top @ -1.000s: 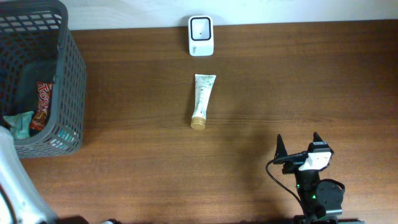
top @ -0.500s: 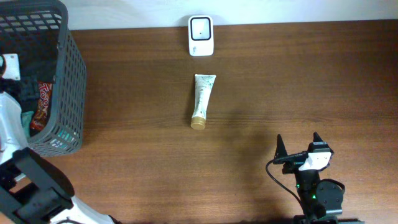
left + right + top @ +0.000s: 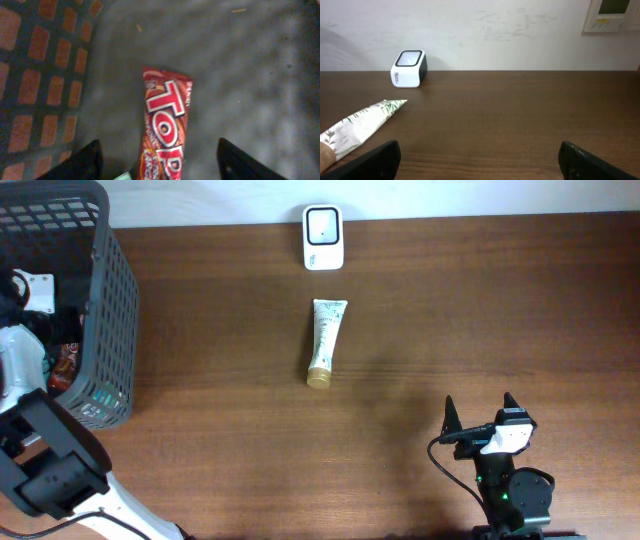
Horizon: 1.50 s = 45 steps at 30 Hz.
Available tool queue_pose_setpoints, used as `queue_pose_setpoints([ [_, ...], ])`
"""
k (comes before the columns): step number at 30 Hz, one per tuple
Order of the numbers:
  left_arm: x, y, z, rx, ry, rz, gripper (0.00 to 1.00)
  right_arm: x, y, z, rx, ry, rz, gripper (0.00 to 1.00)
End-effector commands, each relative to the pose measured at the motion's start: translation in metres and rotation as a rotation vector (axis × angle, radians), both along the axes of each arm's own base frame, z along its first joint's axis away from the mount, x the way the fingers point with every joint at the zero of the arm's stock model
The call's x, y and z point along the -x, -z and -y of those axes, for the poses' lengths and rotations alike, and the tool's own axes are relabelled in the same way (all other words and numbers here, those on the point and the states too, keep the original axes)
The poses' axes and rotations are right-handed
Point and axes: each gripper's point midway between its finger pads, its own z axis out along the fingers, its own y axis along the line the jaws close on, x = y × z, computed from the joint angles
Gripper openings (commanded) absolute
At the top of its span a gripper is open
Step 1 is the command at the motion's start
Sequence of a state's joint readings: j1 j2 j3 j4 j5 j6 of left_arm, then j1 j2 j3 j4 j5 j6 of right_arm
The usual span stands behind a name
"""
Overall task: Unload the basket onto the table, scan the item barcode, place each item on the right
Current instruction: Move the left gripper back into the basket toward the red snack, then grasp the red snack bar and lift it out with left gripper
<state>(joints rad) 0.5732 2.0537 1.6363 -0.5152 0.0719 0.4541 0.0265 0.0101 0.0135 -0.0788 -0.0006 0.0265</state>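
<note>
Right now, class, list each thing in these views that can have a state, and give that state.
Dark grey plastic mesh basket: upright, holding items.
Red foil snack wrapper: lying flat on the basket floor, not gripped.
White leaf-print tube with gold cap: lying flat, capped, untouched.
White box-shaped barcode scanner: standing, nothing on it.
Left end effector: open, above the wrapper.
Right end effector: open, empty.

text: "TOP" | on: red snack wrapper | where: inside basket
</note>
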Motion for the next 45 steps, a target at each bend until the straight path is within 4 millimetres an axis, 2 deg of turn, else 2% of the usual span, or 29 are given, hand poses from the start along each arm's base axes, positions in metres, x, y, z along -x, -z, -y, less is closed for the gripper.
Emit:
queue_pose_setpoints([
  [1, -0.008, 0.005, 0.008, 0.032, 0.045, 0.02, 0.68, 0.0, 0.003, 0.002, -0.007, 0.011, -0.004, 0.99],
  [3, -0.008, 0.012, 0.008, 0.037, 0.043, 0.008, 0.69, 0.0, 0.003, 0.002, -0.007, 0.011, -0.004, 0.99],
  [6, -0.003, 0.041, 0.007, 0.062, 0.025, -0.05, 0.69, 0.0, 0.003, 0.002, -0.007, 0.011, -0.004, 0.99],
  [10, 0.001, 0.07, 0.005, 0.088, -0.008, -0.098, 0.68, 0.0, 0.003, 0.002, -0.007, 0.011, -0.004, 0.99],
  [13, 0.003, 0.077, 0.004, 0.092, -0.014, -0.111, 0.68, 0.0, 0.003, 0.002, -0.007, 0.011, -0.004, 0.99],
  [14, 0.003, 0.078, 0.004, 0.094, -0.014, -0.113, 0.64, 0.0, 0.003, 0.002, -0.007, 0.011, -0.004, 0.99],
  [16, 0.003, 0.078, 0.004, 0.094, -0.014, -0.112, 0.4, 0.0, 0.003, 0.002, -0.007, 0.011, -0.004, 0.99],
  [17, 0.003, 0.078, 0.004, 0.093, -0.014, -0.113, 0.24, 0.0, 0.003, 0.002, -0.007, 0.011, -0.004, 0.99],
  [18, 0.003, 0.078, 0.004, 0.093, -0.015, -0.112, 0.0, 0.0, 0.003, 0.002, -0.007, 0.011, -0.004, 0.99],
  [22, -0.001, 0.061, 0.002, 0.084, -0.027, -0.08, 0.0, 0.0, 0.003, 0.002, -0.007, 0.011, -0.004, 0.99],
  [25, -0.011, 0.009, -0.004, 0.117, -0.153, 0.056, 0.0, 0.0, 0.003, 0.002, -0.007, 0.011, -0.004, 0.99],
  [27, -0.015, -0.037, -0.004, 0.142, -0.22, 0.166, 0.0, 0.0, 0.003, 0.002, -0.007, 0.011, -0.004, 0.99],
  [28, -0.015, -0.065, -0.003, 0.144, -0.234, 0.227, 0.0, 0.0, 0.003, 0.002, -0.007, 0.011, -0.004, 0.98],
  [31, -0.012, -0.131, 0.014, 0.137, -0.17, 0.353, 0.0, 0.0, 0.003, 0.002, -0.007, 0.011, -0.004, 0.99],
  [33, 0.0, -0.185, 0.026, 0.124, -0.158, 0.458, 0.0, 0.0, 0.003, 0.002, -0.007, 0.011, -0.004, 0.99],
  [36, 0.021, -0.245, 0.039, 0.182, -0.237, 0.609, 0.0, 0.0, 0.003, 0.002, -0.007, 0.011, -0.004, 0.99],
  [37, 0.027, -0.259, 0.043, 0.207, -0.261, 0.648, 0.0, 0.0, 0.003, 0.002, -0.007, 0.011, -0.004, 0.99],
  [39, 0.045, -0.298, 0.056, 0.318, -0.348, 0.772, 0.0, 0.0, 0.003, 0.002, -0.007, 0.011, -0.004, 0.99],
  [40, 0.054, -0.315, 0.065, 0.424, -0.402, 0.84, 0.0, 0.0, 0.003, 0.002, -0.007, 0.011, -0.004, 0.99],
  [42, 0.057, -0.339, 0.094, 0.566, -0.354, 0.897, 0.0, 0.0, 0.003, 0.002, -0.007, 0.011, -0.004, 0.99],
  [45, 0.05, -0.38, 0.168, 0.688, -0.033, 0.935, 0.0, 0.0, 0.003, 0.002, -0.007, 0.011, -0.004, 0.99],
])
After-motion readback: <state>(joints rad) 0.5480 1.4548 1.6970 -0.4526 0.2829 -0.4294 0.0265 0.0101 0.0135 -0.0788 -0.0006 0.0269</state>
